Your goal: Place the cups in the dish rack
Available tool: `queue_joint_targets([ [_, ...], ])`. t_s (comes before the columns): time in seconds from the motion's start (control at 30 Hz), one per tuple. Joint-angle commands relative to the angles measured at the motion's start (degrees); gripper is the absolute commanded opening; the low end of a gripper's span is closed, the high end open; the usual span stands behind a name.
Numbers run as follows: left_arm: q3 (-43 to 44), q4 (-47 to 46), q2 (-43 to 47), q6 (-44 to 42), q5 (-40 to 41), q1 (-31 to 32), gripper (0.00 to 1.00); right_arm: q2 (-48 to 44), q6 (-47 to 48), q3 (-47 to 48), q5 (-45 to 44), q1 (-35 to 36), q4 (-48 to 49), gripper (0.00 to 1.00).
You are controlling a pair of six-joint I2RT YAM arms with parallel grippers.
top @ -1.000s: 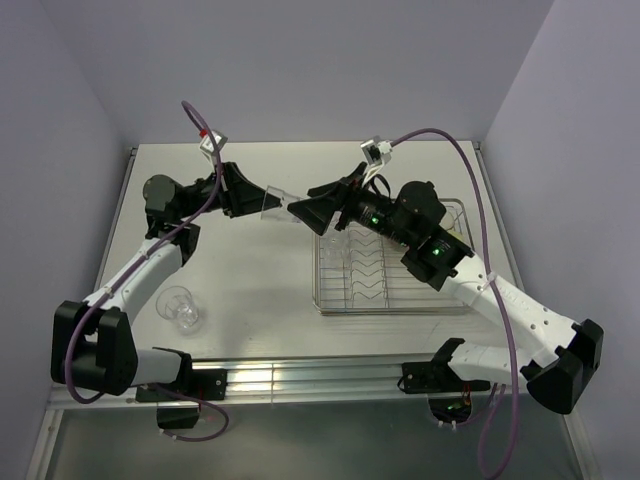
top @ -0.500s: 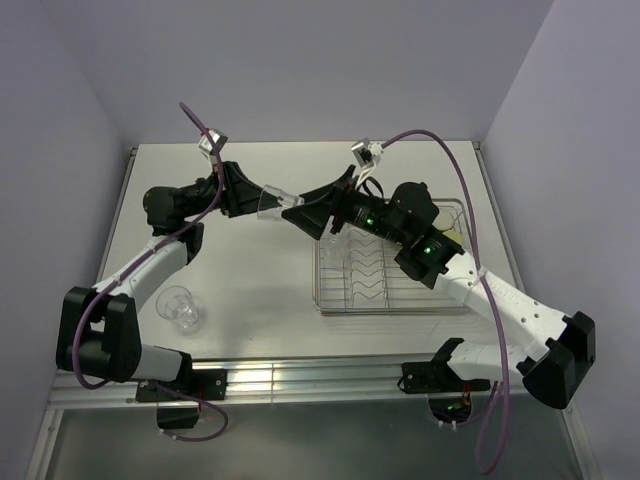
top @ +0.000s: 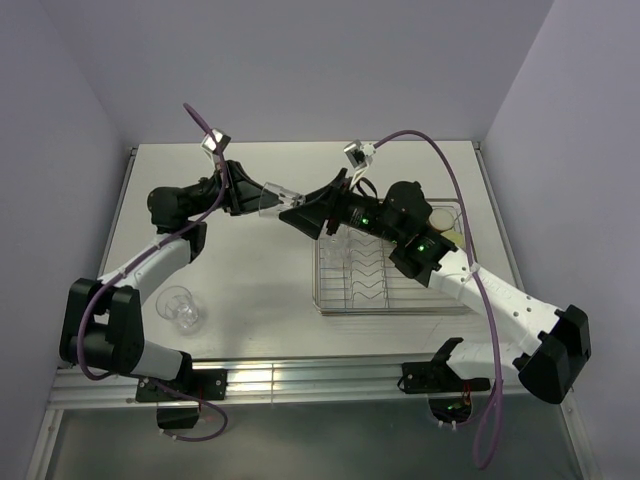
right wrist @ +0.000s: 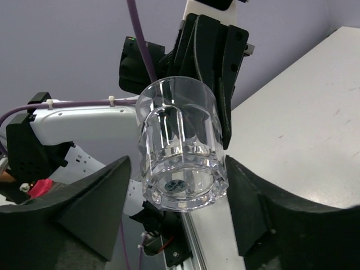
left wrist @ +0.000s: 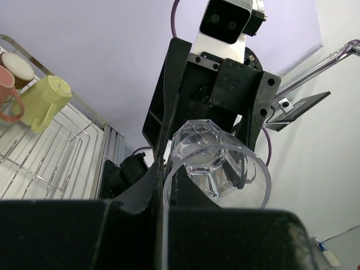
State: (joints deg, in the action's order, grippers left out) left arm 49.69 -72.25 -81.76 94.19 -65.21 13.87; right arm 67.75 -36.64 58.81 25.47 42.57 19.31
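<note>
The right gripper (top: 296,212) has moved in left, fingers now flanking the tumbler (top: 278,196), which the left gripper (top: 260,200) clamps mid-air left of the rack (top: 385,300). Whether the right fingers grip it, I cannot tell. A second tumbler (top: 180,306) rests near left, and three cups (left wrist: 45,98) sit in the rack's far right.

pink mug (left wrist: 8,98): cut by left edge
dish rack (top: 345,300): far side hidden behind right arm (top: 430,250)
tumbler (left wrist: 216,163): near rim hidden behind blurred left fingers (left wrist: 67,230)
right fingers (right wrist: 90,208): bases cut off; tumbler contact unclear

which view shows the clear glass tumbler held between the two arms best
Right wrist: the clear glass tumbler shows whole and large, base toward the lens. Left wrist looks into its rim, lower edge hidden. Top shows it small.
</note>
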Motion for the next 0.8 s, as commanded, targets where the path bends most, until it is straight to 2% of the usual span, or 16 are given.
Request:
queue_joint_targets([
  [0.0,0.49,-5.8,-0.25,1.78,1.75,0.28,0.0,0.11,-0.27,1.66,1.24,-0.2,2.84,0.71],
  [0.07,0.41,-5.97,-0.6,1.96,1.93,0.28,0.0,0.37,-0.45,2.01,1.51,-0.12,2.58,0.63],
  [0.1,0.41,-6.24,-0.68,2.13,2.1,0.37,0.0,0.46,-0.36,2.19,1.51,-0.2,2.05,0.51],
  [0.17,0.58,-6.41,-0.77,2.31,2.19,0.37,0.0,0.63,-0.27,2.54,1.07,-0.2,1.52,0.4],
  [0.2,0.67,-6.5,-0.77,2.31,2.02,0.37,0.0,0.55,-0.18,2.54,0.89,-0.12,1.0,0.31],
  [0.3,0.84,-3.62,-0.07,-0.04,1.84,0.46,0.1,0.11,-0.1,2.54,-0.86,-0.2,0.2,0.19],
  [0.43,0.85,4.72,2.29,-4.88,2.02,0.28,0.23,-1.91,0.52,1.84,-4.64,-0.29,-1.55,0.13],
  [0.6,0.32,11.69,5.37,-10.51,2.72,-1.38,0.43,-5.51,1.13,0.26,-9.39,-1.17,-3.84,0.09],
  [0.77,-1.17,13.27,7.57,-9.73,2.72,-6.74,0.45,-9.56,3.06,0.69,-13.16,-1.87,-11.63,0.09],
])
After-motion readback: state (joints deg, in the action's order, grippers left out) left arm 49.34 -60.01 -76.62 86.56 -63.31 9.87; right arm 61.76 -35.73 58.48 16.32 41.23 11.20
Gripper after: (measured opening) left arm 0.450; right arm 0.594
